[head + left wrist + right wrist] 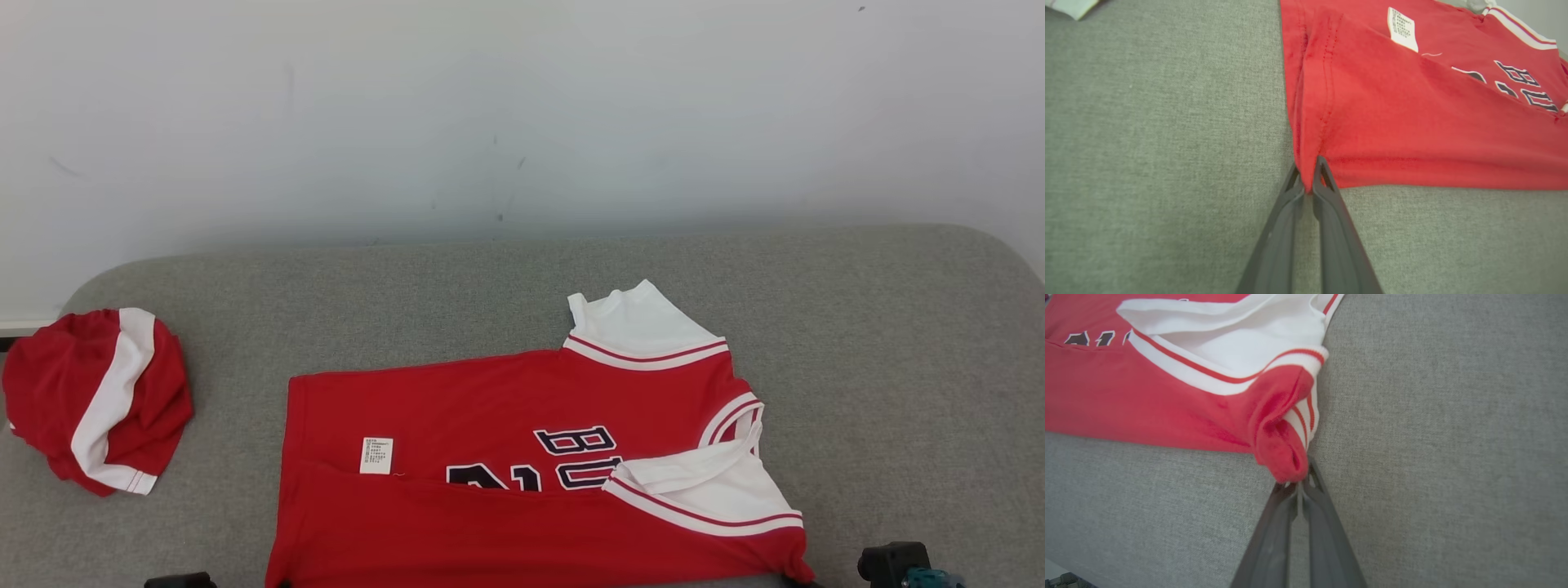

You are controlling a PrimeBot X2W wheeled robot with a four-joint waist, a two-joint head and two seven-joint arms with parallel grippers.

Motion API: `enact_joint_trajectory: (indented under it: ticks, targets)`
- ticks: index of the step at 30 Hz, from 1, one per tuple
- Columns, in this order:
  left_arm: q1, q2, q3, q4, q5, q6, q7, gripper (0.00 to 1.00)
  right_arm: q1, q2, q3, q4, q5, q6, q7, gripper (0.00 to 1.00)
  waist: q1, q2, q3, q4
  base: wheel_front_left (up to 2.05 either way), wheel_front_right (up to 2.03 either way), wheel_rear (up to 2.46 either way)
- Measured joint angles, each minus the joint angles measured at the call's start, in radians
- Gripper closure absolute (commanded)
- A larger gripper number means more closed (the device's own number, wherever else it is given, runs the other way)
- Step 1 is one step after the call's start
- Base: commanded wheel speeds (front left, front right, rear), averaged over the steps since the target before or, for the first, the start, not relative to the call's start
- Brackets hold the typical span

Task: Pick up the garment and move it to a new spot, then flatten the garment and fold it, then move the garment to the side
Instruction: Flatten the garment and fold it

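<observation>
Both near corners of the red-and-white basketball jersey [490, 425], lying crosswise on the grey padded surface [898, 327], are pinched: hem by left gripper [1307, 176], shoulder by right gripper [1298, 482].

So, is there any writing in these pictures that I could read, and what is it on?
"BU": dark letters on the red jersey; whatever follows is hidden under the folded cloth.
Dark characters beside them: cut off by the fold, not readable.
White tag on the jersey: rows of print, too small to read.
Red and white garment at the left: no writing visible.
</observation>
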State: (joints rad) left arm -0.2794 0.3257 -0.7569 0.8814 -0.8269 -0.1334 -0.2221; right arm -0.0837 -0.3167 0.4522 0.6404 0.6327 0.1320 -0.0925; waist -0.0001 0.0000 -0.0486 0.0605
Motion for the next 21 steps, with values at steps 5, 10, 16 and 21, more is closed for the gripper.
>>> enact_joint_trajectory:
  ticks: [5, 10, 16, 21]
  targets:
    - [0.005, 0.002, 0.002, -0.005, -0.002, 0.000, 0.000, 1.00, 0.017, -0.003, -0.002, -0.036, 0.012, 0.000, 0.022, 1.00, 0.0000, 0.0000, 0.000, 0.000, 0.00, 0.00, 0.00]
    - [0.007, 0.003, 0.002, -0.006, -0.009, 0.000, 0.002, 0.28, 0.034, -0.006, -0.003, -0.071, 0.025, -0.002, 0.049, 0.00, 0.0001, 0.0000, -0.001, 0.003, 0.00, 0.00, 0.00]
    - [0.021, 0.018, 0.017, -0.024, -0.016, 0.010, 0.001, 0.00, 0.064, -0.024, -0.048, -0.154, 0.108, -0.002, 0.074, 0.00, 0.0001, 0.0000, -0.002, 0.006, 0.00, 0.00, 0.00]
    - [0.035, 0.026, 0.030, -0.071, -0.021, 0.013, -0.007, 0.00, 0.105, -0.051, -0.067, -0.253, 0.163, -0.002, 0.094, 0.00, 0.0001, 0.0000, -0.002, 0.005, 0.00, 0.00, 0.00]
